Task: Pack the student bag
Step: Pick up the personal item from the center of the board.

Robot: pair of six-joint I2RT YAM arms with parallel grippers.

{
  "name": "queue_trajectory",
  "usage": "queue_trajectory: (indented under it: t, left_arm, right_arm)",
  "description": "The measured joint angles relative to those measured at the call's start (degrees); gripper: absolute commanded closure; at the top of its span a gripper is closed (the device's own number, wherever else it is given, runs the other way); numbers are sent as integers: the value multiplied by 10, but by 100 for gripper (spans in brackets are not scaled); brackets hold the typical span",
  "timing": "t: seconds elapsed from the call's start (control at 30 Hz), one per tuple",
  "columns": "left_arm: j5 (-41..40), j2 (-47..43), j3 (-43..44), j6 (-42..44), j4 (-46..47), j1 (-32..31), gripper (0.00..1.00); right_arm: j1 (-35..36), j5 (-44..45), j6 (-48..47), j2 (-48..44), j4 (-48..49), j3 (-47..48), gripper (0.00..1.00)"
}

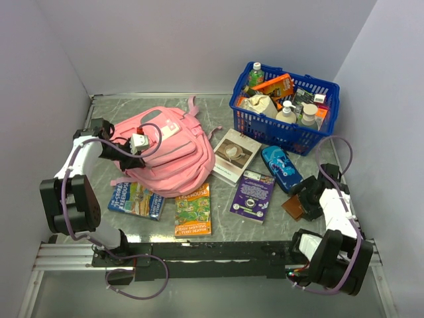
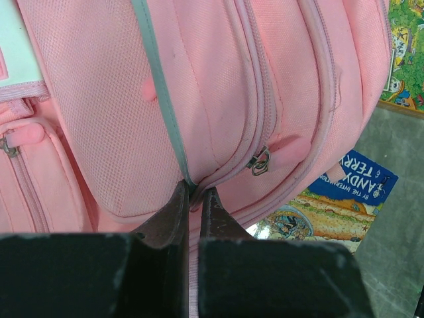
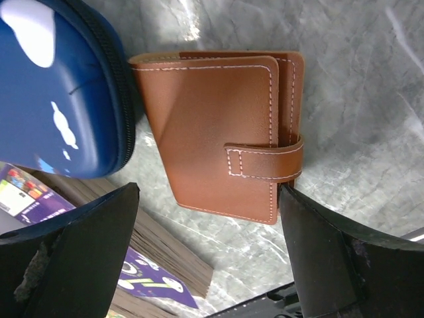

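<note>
Fingers (image 3: pixel 99 252) of the right gripper (image 3: pixel 209 192) stand spread wide, one on each side of the brown wallet (image 3: pixel 212 132) and touching neither edge; the step in hand looks to be lifting that wallet, which lies flat on the table (image 1: pixel 218 116) well to the right of the student bag (image 1: pixel 169 149), beyond the purple book (image 1: pixel 252 194). To do it well, the tips should come straight down to the table and close across the wallet's short width, spine on one pad and strap edge on the other; the blue case (image 3: pixel 59 99) sits just beside the wallet on the bag's side, so that finger has only a thin gap to enter (a nudge there would likely skew the wallet). The bag itself lies on the table before the left arm, and its zips look closed, so a pocket probably has to be opened before anything goes in. On the left gripper (image 2: pixel 195 192) the fingers (image 2: pixel 172 218) are pressed together, tips against the bag's front-pocket seam, the zip pull (image 2: pixel 258 161) lying apart from them; whether a fold of cloth is caught between them cannot be told.
</note>
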Motion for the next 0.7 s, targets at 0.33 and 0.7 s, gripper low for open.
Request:
queue_trajectory:
  t: [0.33,0.7]
  left_arm:
    - [1,0,0,-4,1,0,99]
    - [8,26,2,-7,0,3,99]
  right_arm:
    - [26,28,-2,89,-14,18,11]
    - [82,63,17,119,-19,36,48]
